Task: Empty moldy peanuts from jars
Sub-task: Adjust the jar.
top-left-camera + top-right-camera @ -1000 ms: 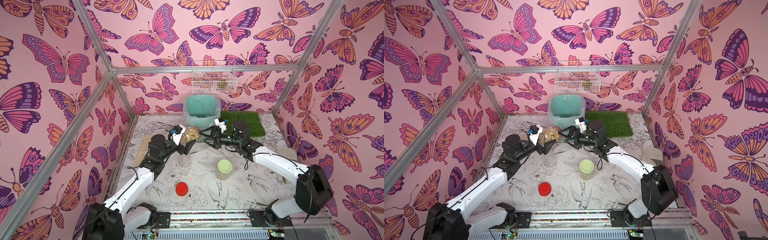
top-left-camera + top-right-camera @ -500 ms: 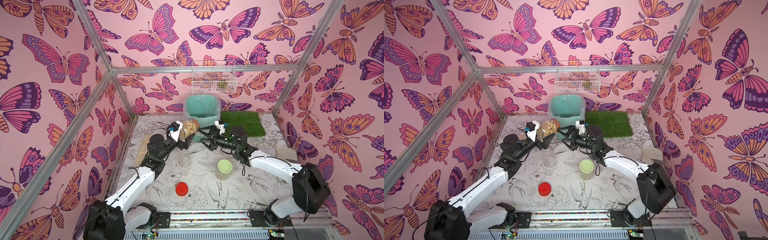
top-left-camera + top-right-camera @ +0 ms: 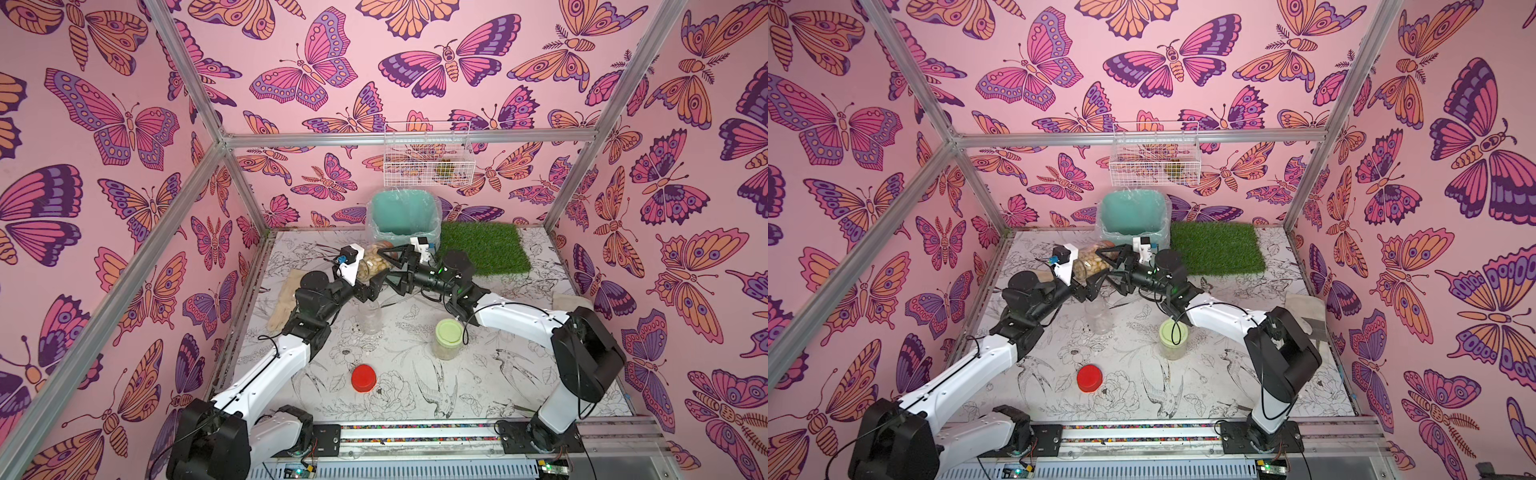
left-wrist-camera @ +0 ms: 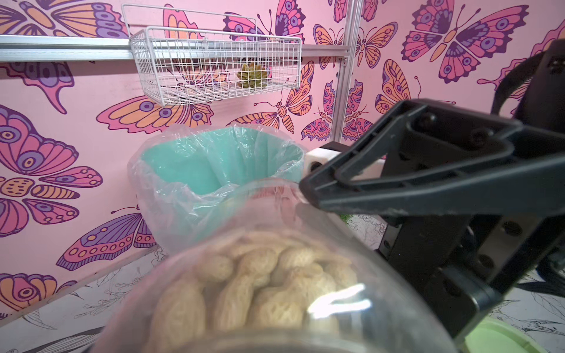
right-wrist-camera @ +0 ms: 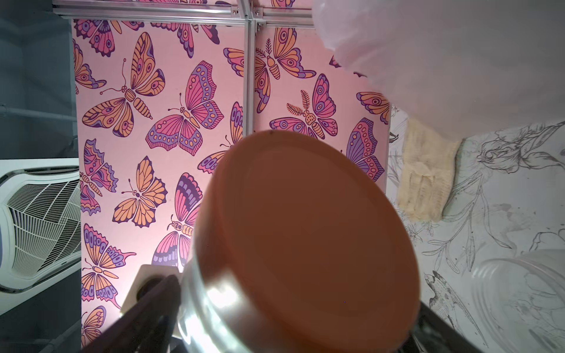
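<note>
My left gripper (image 3: pixel 368 278) is shut on a clear jar (image 3: pixel 374 266) of moldy peanuts (image 4: pixel 260 284). It holds the jar tilted above the table, just in front of the teal bin (image 3: pixel 403 216). The jar's brown lid (image 5: pixel 305 238) is on and faces my right gripper (image 3: pixel 392 268). That gripper is open, with its jaws wide on either side of the lid end. A jar with a light green lid (image 3: pixel 448 338) stands upright on the table. A lidless clear jar (image 3: pixel 371 318) stands under the arms, and a red lid (image 3: pixel 363 377) lies nearer the front.
The bin has a clear liner (image 4: pixel 183 195) and stands at the back by a green grass mat (image 3: pixel 482 249). A white wire basket (image 3: pixel 426 156) hangs on the back wall. A beige cloth (image 3: pixel 286 299) lies at the left and another cloth (image 3: pixel 571 301) at the right.
My right gripper has moved left, from beside the jar to around its brown lid. The left gripper has shifted the jar slightly, still holding it.
</note>
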### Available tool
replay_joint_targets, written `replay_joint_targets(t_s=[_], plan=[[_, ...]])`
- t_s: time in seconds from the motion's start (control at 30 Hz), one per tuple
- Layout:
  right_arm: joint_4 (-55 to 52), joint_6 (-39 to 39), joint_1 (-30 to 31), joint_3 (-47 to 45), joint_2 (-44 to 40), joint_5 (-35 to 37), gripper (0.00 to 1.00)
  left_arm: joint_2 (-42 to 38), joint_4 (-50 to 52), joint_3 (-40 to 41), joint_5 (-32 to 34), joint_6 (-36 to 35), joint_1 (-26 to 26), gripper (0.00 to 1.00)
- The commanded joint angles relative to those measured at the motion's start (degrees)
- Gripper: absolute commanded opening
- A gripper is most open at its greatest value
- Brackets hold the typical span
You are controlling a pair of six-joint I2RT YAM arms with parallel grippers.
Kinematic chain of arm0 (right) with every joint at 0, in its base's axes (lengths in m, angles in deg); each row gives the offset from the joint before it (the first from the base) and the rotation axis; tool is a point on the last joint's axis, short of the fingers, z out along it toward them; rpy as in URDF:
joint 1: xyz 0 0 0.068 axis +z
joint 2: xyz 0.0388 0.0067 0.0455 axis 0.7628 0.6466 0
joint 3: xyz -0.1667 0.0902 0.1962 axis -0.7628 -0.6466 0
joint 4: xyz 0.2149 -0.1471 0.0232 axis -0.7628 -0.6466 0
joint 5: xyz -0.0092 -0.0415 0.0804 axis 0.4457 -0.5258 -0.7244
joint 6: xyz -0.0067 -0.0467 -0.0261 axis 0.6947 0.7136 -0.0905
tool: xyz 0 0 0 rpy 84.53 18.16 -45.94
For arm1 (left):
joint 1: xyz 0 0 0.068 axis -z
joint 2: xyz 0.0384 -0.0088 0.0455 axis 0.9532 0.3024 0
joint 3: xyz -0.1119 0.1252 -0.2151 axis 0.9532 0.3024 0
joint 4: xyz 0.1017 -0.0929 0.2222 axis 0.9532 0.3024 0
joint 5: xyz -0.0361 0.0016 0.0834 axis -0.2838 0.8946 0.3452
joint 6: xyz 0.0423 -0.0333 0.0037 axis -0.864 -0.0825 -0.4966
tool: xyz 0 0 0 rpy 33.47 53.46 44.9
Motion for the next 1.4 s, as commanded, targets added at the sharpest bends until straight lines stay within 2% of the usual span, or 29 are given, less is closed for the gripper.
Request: replay_joint_targets(t_s=[0.0,0.2,0.37,0.67,0.87,1.07,1.37], plan=[[1.83,-0.94,0.93,2.71,1.51,0.56,0.99,-1.59,-7.27,0.60,-2.50,0.77,0.48,0.00],[1.19,-0.38,1.00,4.57,2.78,0.83,1.00,-1.73,-7.03,1.39,-3.58,1.21,0.47,0.00],[-2.98,3.08,1.00,6.28,2.63,0.72,0.97,-1.77,-6.68,2.32,-4.98,1.96,0.56,0.00],[-21.26,17.54,1.00,8.74,-2.01,2.95,0.90,-3.74,-2.39,3.60,-6.82,1.26,0.56,0.00],[-27.72,23.56,1.12,10.25,-3.53,3.56,0.96,-4.28,-0.38,3.64,-7.46,1.17,0.64,0.00],[-35.95,31.57,2.12,13.60,-4.65,4.55,0.95,-3.42,0.64,3.45,-8.15,0.92,0.82,0.00],[-41.71,35.24,2.41,14.65,-4.95,8.04,0.93,-2.61,1.01,3.38,-9.43,1.15,1.26,0.00]])
